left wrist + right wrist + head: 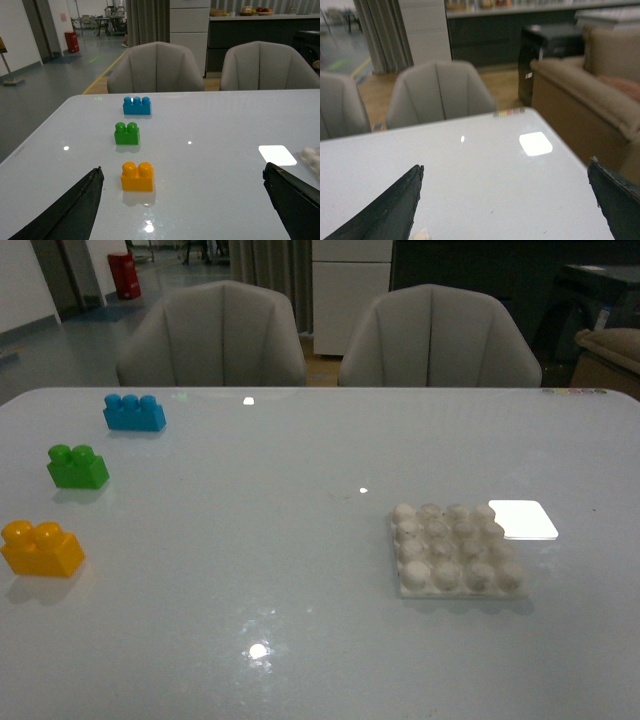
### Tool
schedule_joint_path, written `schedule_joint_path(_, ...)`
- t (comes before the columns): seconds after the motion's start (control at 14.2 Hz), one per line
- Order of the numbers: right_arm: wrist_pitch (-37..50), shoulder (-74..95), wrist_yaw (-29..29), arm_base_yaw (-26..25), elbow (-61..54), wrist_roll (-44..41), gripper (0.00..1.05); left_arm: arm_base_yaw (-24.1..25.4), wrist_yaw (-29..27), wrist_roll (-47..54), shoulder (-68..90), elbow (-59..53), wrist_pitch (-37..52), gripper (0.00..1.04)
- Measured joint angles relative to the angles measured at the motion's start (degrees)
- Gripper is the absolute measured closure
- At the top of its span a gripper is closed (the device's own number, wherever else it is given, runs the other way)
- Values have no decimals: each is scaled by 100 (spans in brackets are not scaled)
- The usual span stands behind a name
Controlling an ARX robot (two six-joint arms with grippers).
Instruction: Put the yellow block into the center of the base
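Observation:
The yellow block [41, 548] sits upright at the near left of the white table; in the left wrist view [137, 176] it lies ahead of my left gripper [183, 172], nearer one finger. That gripper is open and empty, well back from the block. The off-white studded base [456, 551] lies flat at the right middle of the table; its edge shows in the left wrist view [312, 157]. A small off-white bit, probably a stud of the base, peeks into the right wrist view [421, 235]. My right gripper [505, 172] is open and empty over bare table. Neither arm shows in the front view.
A green two-stud brick [77, 466] and a blue three-stud brick [134, 412] stand in a row behind the yellow block. A bright white rounded rectangle [522, 519] beside the base in the front view is only glare on the table. Two grey chairs [212, 335] stand at the far table edge.

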Motion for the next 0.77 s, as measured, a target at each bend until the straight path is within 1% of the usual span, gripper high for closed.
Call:
schedule_joint_path(0.14, -341, 1058, -68, 114, 649, 151, 6, 0, 0, 0, 0, 0, 2, 7)
schedule_joint_path(0.28, -1150, 2848, -251, 407, 1934, 345, 6, 0, 0, 0, 0, 0, 0, 7)
schedule_joint_path(0.35, -1484, 3484, -297, 535, 2406, 389, 6, 0, 0, 0, 0, 0, 0, 7)
schedule_joint_path(0.49, -2227, 4990, -446, 925, 3228, 444, 6, 0, 0, 0, 0, 0, 0, 7)
schedule_joint_path(0.56, -2511, 5967, -507, 1244, 3545, 468, 6, 0, 0, 0, 0, 0, 0, 7)
schedule_joint_path(0.77, -2396, 6275, -509, 1335, 3587, 492, 6, 0, 0, 0, 0, 0, 0, 7)
